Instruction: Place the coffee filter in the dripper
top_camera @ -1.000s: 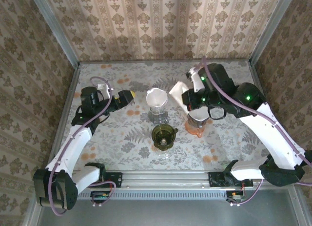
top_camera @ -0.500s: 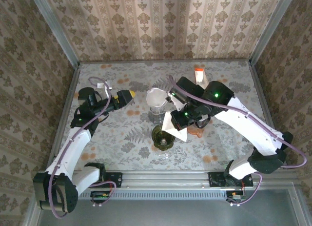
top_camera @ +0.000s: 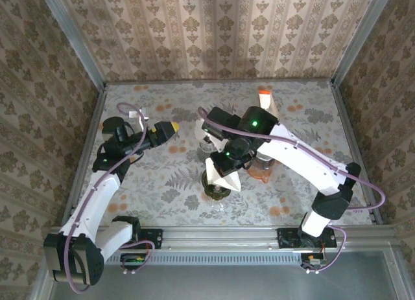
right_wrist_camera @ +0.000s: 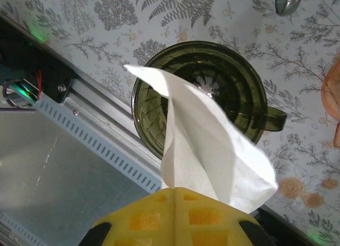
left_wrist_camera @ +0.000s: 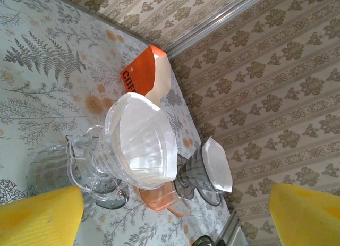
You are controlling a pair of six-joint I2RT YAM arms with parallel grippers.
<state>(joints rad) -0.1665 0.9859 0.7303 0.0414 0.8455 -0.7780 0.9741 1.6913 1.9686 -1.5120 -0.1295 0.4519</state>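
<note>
The coffee filter (right_wrist_camera: 212, 145), pinched in the right gripper (right_wrist_camera: 172, 195), was brought from a little to the right to just above the green dripper (right_wrist_camera: 241, 78), so only lowering seemed left; the left gripper (top_camera: 165, 129) was held spread and empty.

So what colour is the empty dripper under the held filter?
The dripper is dark translucent green, clearest in the right wrist view.

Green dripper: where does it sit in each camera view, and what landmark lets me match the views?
Top external: green dripper just below centre, partly under the white filter.
Right wrist: centre of frame, the white filter hanging over it from the right gripper.
Left wrist: a dark sliver at the bottom edge may be it; too small to tell.
Shared landmark: the fern-print table.
</note>
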